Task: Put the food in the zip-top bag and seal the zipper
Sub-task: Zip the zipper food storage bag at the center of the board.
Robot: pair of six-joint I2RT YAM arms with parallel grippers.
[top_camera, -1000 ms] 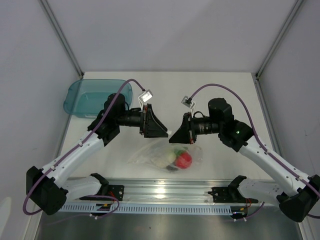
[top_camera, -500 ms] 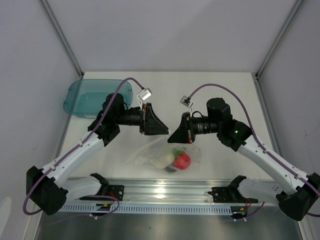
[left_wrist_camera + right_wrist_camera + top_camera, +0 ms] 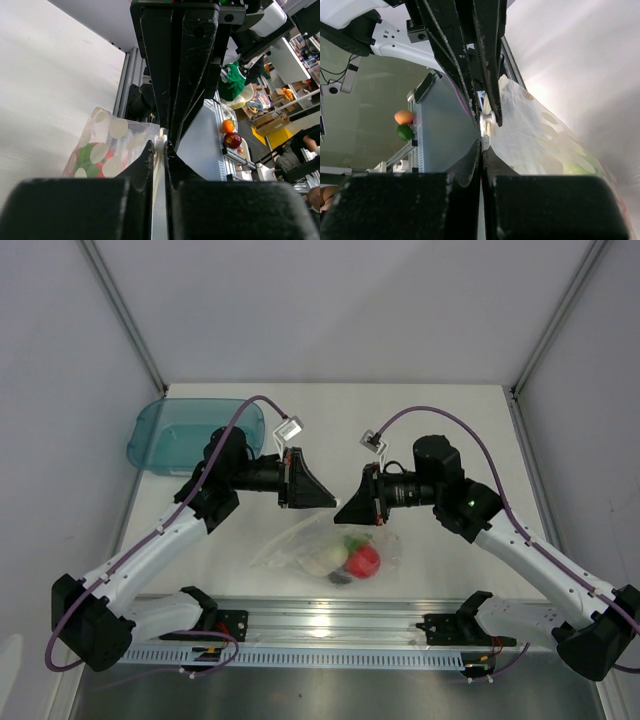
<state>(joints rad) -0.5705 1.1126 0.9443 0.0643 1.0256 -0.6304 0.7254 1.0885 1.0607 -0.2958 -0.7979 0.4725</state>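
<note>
Left pincer (image 3: 160, 150): fingers pressed together, gripping the upper edge of the zip-top bag (image 3: 107, 145).
Right pincer (image 3: 482, 142): clamped tight on the same edge, tips just beside the left's.
Bag position: middle of the white surface (image 3: 440, 410), between the arms, with its upper edge raised.
Contents: red tomato (image 3: 366, 560), white radish (image 3: 328, 558) and dark round piece (image 3: 342, 578), all inside the bag.
Teal tray (image 3: 190, 430): far left corner, well apart.

Probably a robotics lab: white enclosure (image 3: 330, 310), aluminium rail (image 3: 330, 620), cardboard boxes (image 3: 267, 120).
</note>
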